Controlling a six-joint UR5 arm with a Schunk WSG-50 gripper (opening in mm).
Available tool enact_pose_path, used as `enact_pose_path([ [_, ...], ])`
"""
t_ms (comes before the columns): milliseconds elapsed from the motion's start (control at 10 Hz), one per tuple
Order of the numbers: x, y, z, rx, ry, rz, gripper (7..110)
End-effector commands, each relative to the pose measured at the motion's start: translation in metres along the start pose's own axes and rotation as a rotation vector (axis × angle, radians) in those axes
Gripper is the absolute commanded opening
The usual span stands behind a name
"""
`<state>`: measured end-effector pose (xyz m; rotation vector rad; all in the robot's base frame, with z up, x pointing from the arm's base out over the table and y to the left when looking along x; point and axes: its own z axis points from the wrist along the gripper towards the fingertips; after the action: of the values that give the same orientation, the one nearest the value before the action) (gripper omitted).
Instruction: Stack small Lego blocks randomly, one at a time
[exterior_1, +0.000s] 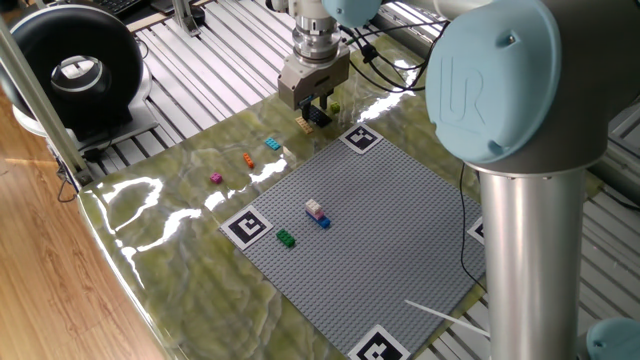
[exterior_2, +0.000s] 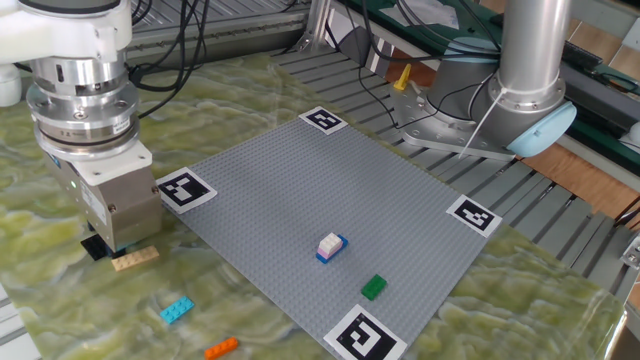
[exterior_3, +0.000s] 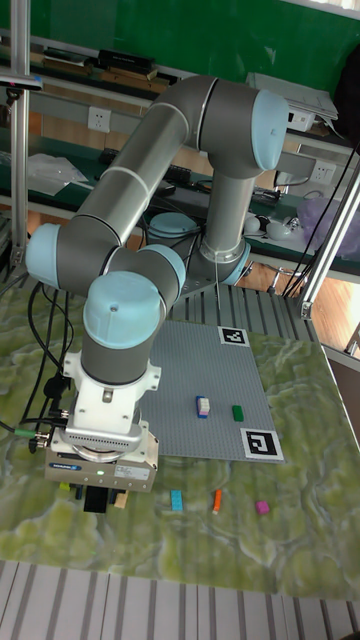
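Note:
My gripper (exterior_1: 316, 106) hangs low over the table's far edge, just off the grey baseplate (exterior_1: 390, 220). Its fingers stand apart, and the dark flat plate (exterior_1: 319, 116) lies on the table under them. A tan block (exterior_2: 135, 257) lies beside it, touching nothing. Past the gripper sits a yellow-green block (exterior_1: 335, 107). On the baseplate a white-pink block sits stacked on a blue one (exterior_2: 330, 246), with a green block (exterior_2: 373, 287) near them. The cyan (exterior_2: 177, 310), orange (exterior_2: 221, 347) and magenta (exterior_1: 215, 178) blocks lie loose on the table. In the tall fixed view the gripper's (exterior_3: 100, 497) fingers are mostly hidden.
Black-and-white marker tags (exterior_2: 185, 187) sit at the baseplate's corners. A black round device (exterior_1: 70, 70) stands off the table's far left. The arm's base column (exterior_1: 525, 250) rises at the right, and a white cable (exterior_1: 440, 312) crosses the baseplate's near corner.

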<state>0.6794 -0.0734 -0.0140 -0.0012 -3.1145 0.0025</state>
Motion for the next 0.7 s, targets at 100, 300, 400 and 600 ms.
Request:
enact_pose_path([
  [100, -0.0003, 0.0021, -0.0007, -0.015, 0.001, 0.009, 44],
  [300, 0.0013, 0.0021, -0.0007, -0.015, 0.007, 0.008, 44],
  [400, 0.0013, 0.002, -0.0006, -0.015, 0.007, 0.006, 44],
  [600, 0.0033, 0.0015, -0.0004, -0.013, 0.015, 0.001, 44],
])
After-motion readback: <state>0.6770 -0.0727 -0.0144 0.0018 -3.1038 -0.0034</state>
